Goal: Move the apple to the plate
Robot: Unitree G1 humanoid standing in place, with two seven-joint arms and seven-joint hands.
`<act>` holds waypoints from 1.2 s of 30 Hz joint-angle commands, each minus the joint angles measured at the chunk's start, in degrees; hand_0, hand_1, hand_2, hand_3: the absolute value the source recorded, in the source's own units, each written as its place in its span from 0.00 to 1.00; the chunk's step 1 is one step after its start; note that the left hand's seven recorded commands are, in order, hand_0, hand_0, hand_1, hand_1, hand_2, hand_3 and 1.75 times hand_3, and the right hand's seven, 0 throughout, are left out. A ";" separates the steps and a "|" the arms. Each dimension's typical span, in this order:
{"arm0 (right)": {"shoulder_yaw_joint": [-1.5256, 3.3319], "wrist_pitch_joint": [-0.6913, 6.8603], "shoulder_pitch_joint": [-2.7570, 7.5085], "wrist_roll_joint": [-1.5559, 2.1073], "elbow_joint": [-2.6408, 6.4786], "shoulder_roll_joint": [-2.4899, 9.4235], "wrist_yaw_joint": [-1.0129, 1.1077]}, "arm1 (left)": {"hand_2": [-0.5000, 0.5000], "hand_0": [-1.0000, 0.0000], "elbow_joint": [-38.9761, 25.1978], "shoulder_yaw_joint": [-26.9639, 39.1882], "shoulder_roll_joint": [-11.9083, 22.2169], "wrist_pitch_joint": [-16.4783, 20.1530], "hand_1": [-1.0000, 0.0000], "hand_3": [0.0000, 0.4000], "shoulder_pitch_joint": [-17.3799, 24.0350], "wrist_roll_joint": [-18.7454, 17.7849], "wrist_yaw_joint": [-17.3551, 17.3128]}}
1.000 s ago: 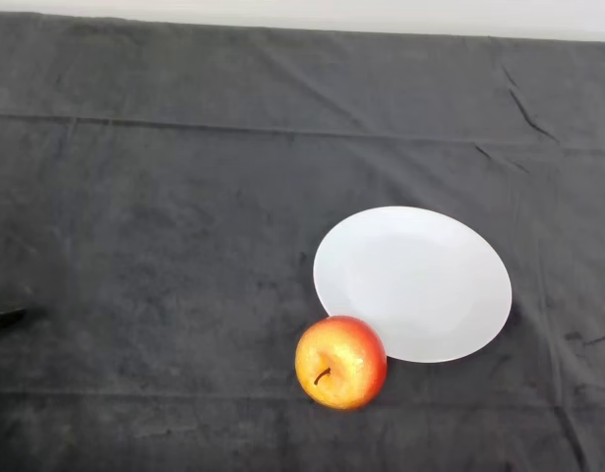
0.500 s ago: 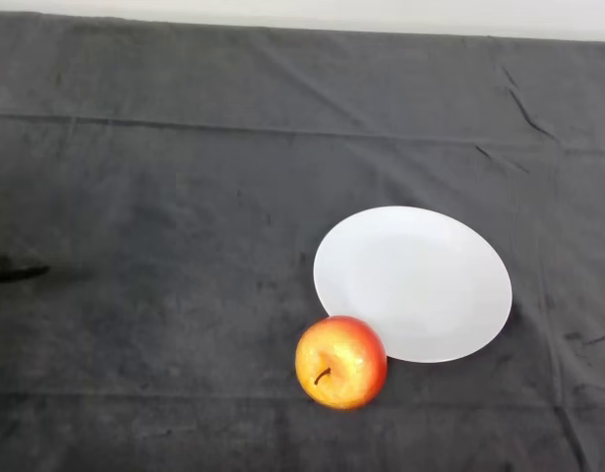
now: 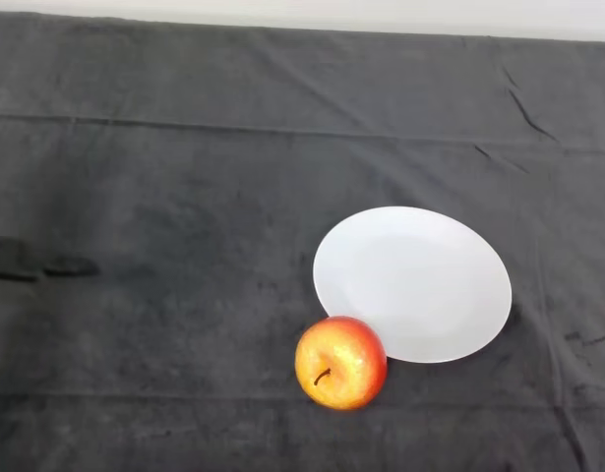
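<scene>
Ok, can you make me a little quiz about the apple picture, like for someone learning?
1. True or false: the apple lies in the middle of the plate.
2. Where is the robot's left hand? A) at the view's left edge, well away from the apple. B) over the plate. C) on top of the apple.
3. Fill in the missing word: the plate is plain ____ and has nothing on it.

Key:
1. False. The apple sits on the dark cloth, at the plate's near edge.
2. A.
3. white.
</scene>
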 commanded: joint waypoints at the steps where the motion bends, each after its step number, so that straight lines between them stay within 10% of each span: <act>1: -0.64 2.74 5.32 -0.83 3.85 7.21 -0.31 | 0.50 1.00 -4.73 -1.65 -0.71 0.99 1.00 0.00 1.99 1.91 -1.02; 16: -0.95 2.87 5.41 -1.31 3.64 7.22 -0.48 | 0.50 1.00 -15.29 -9.59 -1.77 4.13 1.00 0.00 7.31 6.14 -6.45; 36: -1.29 2.90 5.46 -1.81 3.59 7.20 -0.64 | 0.50 1.00 -10.89 -22.11 -7.15 5.64 1.00 0.00 2.64 12.89 -8.71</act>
